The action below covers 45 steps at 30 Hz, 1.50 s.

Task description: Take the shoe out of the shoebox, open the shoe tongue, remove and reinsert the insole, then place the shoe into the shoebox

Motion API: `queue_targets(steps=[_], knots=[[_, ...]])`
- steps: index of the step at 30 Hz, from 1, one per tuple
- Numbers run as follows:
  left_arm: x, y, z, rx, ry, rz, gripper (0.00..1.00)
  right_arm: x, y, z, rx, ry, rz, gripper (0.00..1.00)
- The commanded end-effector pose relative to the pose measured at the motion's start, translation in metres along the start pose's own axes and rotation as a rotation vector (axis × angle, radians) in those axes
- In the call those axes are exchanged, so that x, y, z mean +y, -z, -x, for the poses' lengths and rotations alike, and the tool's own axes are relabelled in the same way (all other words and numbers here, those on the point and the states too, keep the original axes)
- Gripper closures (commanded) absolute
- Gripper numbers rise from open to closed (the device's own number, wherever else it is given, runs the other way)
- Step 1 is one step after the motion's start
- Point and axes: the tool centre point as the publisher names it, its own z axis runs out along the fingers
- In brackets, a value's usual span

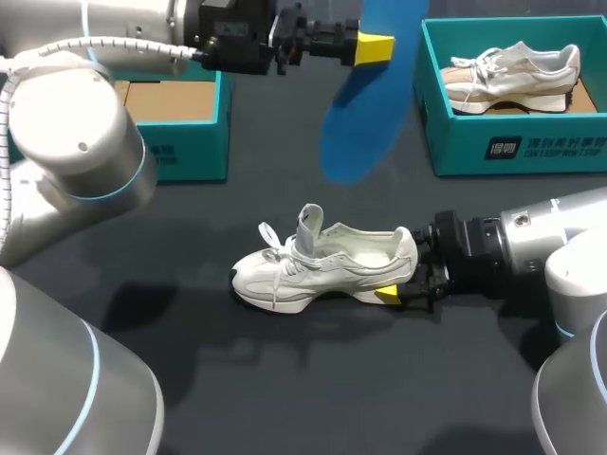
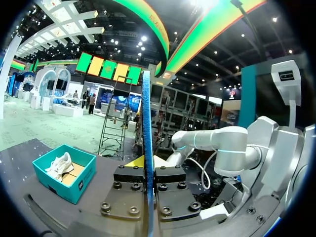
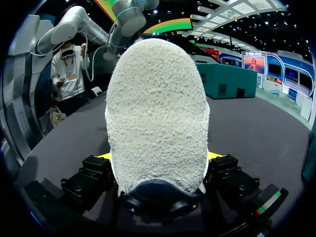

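A white shoe (image 1: pixel 322 265) lies on its sole mid-table, toe to the left, tongue standing up. My right gripper (image 1: pixel 410 280) is shut on its heel, one finger at each side. In the right wrist view the fuzzy heel (image 3: pixel 158 113) fills the space between the fingers, and only slivers of a yellow fingertip (image 3: pixel 215 155) show beside it. My left gripper (image 1: pixel 372 47) is held high over the back of the table, shut on a blue insole (image 1: pixel 365 95) that hangs down from it. In the left wrist view the insole (image 2: pixel 147 148) stands edge-on between the pads.
A teal shoebox (image 1: pixel 512 147) at the back right holds a second white shoe (image 1: pixel 512 74); the same shoebox (image 2: pixel 66 173) shows in the left wrist view. Another teal box (image 1: pixel 180 123) with a brown floor stands at the back left, behind my left arm.
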Motion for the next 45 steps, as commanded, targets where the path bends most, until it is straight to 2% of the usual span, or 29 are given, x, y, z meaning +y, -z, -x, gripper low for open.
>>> queue_targets(steps=[1, 6, 12, 24, 32, 38, 45], knots=[[0.004, 0.020, -0.020, -0.020, 0.001, -0.028, 1.00, 0.001, -0.001, -0.001, -0.001, -0.001, -0.006, 1.00], [0.008, 0.033, -0.029, -0.009, 0.049, -0.037, 1.00, 0.001, -0.001, -0.001, -0.001, -0.001, -0.006, 1.00], [0.023, 0.043, -0.045, 0.020, 0.137, -0.030, 1.00, 0.001, -0.001, -0.001, -0.001, -0.001, -0.006, 1.00], [0.023, 0.043, -0.045, 0.020, 0.137, -0.030, 1.00, 0.001, -0.001, -0.001, -0.001, -0.001, -0.006, 1.00], [0.046, 0.059, -0.072, 0.020, 0.188, -0.051, 1.00, 0.001, -0.001, -0.001, -0.001, -0.001, -0.006, 1.00], [0.052, 0.066, -0.083, 0.006, 0.173, -0.081, 1.00, 0.001, -0.001, -0.001, -0.001, -0.001, -0.006, 1.00], [0.056, 0.068, -0.088, -0.015, 0.164, -0.064, 1.00, 0.001, -0.001, -0.001, -0.001, -0.001, -0.006, 1.00]])
